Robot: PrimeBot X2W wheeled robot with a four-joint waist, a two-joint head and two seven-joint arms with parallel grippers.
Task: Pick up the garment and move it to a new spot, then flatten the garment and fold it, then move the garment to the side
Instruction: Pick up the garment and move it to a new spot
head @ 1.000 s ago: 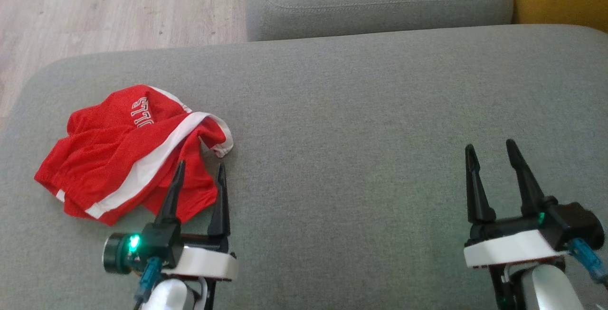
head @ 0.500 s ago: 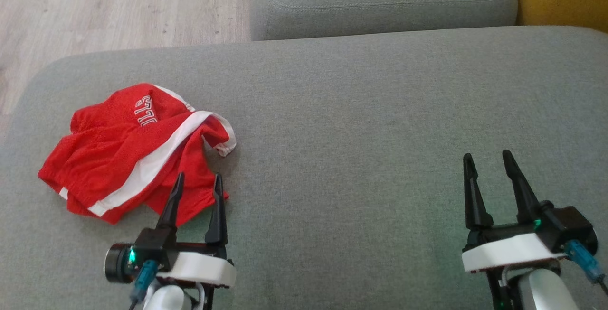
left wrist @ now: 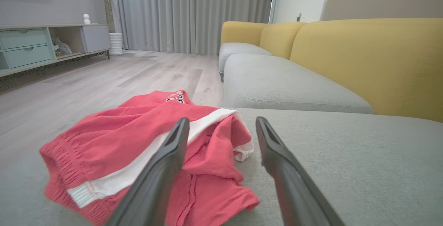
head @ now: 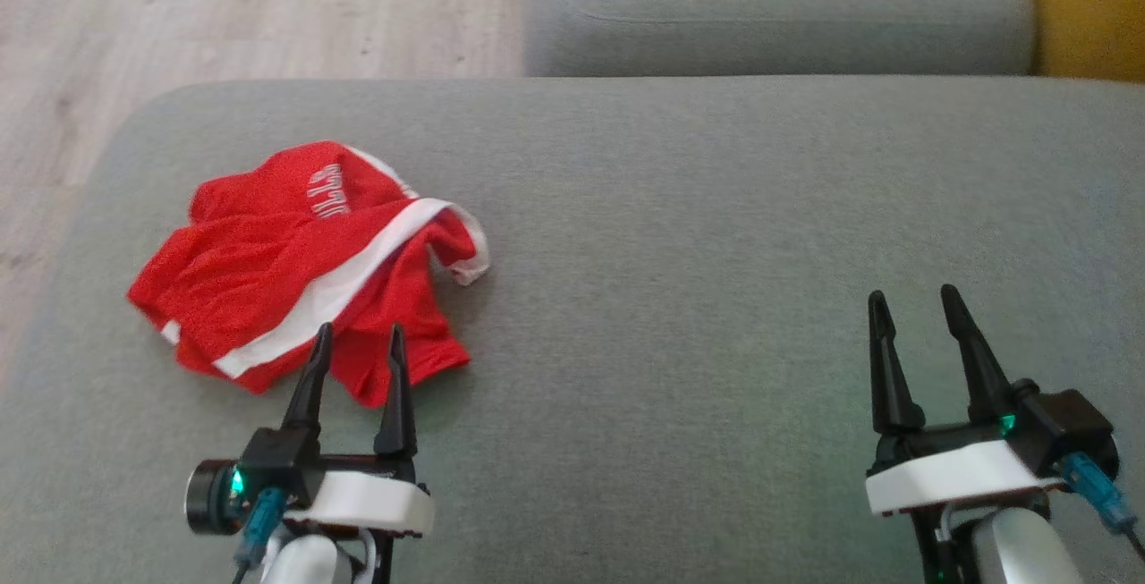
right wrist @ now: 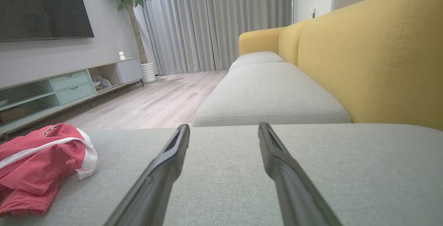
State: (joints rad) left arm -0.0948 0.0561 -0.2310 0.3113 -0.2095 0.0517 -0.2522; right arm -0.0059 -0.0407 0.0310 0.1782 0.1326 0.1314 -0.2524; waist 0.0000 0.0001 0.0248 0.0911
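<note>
Nearest me: two grippers, both low over the near edge of the grey seat cushion (head: 680, 235).

Left gripper (head: 360, 330): jaws apart, nothing between them, tips lined up on the near hem of the garment (head: 295, 253). Reads as a pre-grasp pose for the pick-up, so step one isn't done. Can't tell whether the tips touch cloth.

Right gripper (head: 911, 293): jaws apart too, carrying nothing. It's parked toward the near right corner over bare fabric, well apart from the garment. My guess is it's kept out there to leave the middle free as the new spot, and to be on hand for flattening.

Garment: red shorts with a white side stripe and white lettering, crumpled in a heap toward the cushion's left edge. It's bunched over itself, so the loose hem looks like the easy pinch.

Beyond: second grey cushion (head: 769, 21) along the far edge, yellow backrest (head: 1082, 3) past the far right corner, wood floor (head: 224, 12) off to the left.

Count: 1 garment, 2 grippers, 2 grey cushions.
</note>
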